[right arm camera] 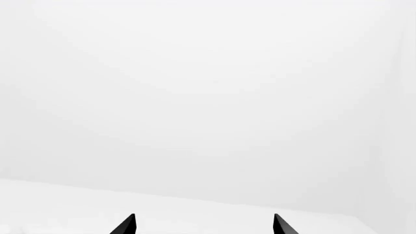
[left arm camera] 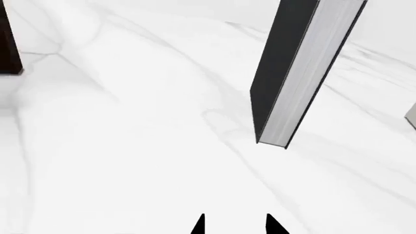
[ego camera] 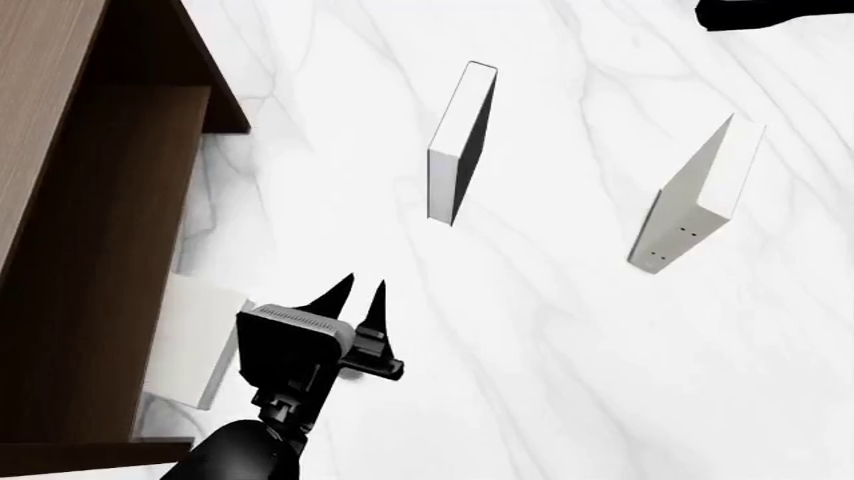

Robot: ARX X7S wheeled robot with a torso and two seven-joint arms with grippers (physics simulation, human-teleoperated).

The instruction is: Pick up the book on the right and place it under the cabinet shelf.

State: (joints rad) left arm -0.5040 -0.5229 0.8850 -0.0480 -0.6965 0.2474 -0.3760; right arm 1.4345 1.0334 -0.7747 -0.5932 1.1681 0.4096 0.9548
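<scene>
my left end effector (ego camera: 358,290) hovers empty over the counter (ego camera: 561,380), fingertips nearly together. the right end effector (right arm camera: 204,224) is spread wide, facing blank white. the book (ego camera: 194,345) lies pale and flat under the cabinet shelf (ego camera: 80,200), just beside my left arm. ahead stand the black-covered book (ego camera: 461,145) and the dotted-spine book (ego camera: 694,200). i judge the risk is my arm clipping the black-covered book or nudging the book out while pulling away.
</scene>
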